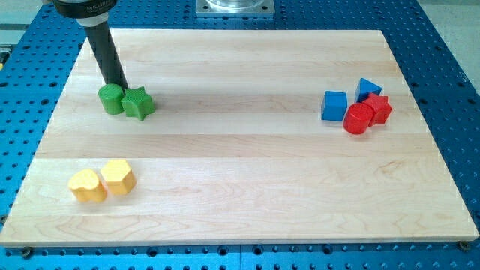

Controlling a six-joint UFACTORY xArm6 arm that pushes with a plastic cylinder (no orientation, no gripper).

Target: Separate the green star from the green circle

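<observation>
- Your rod (105, 49) enters from the view's top left and leans slightly, its upper end further to the view's left than its lower end.
- My tip (120, 85) rests at the top edge of the green pair, right at the seam between the green circle (112, 99) and the green star (138, 103).
- The arm carries no grasping part, so you have nothing clenched or released to record; the rod only meets the blocks at their upper side, and whether it truly touches them cannot be told.
- The green circle sits on the view's left of the pair, the green star on its right; the two are touching.
- Both lie in the upper left area of the wooden board (240, 165).
- At the lower left, a yellow heart (87, 186) and a yellow hexagon (117, 177) stand side by side, touching.
- At the right, a blue cube (334, 106), a blue triangle (367, 88), a red cylinder (358, 118) and a red block (379, 109) of unclear shape form a tight cluster, well apart from the green pair.
</observation>
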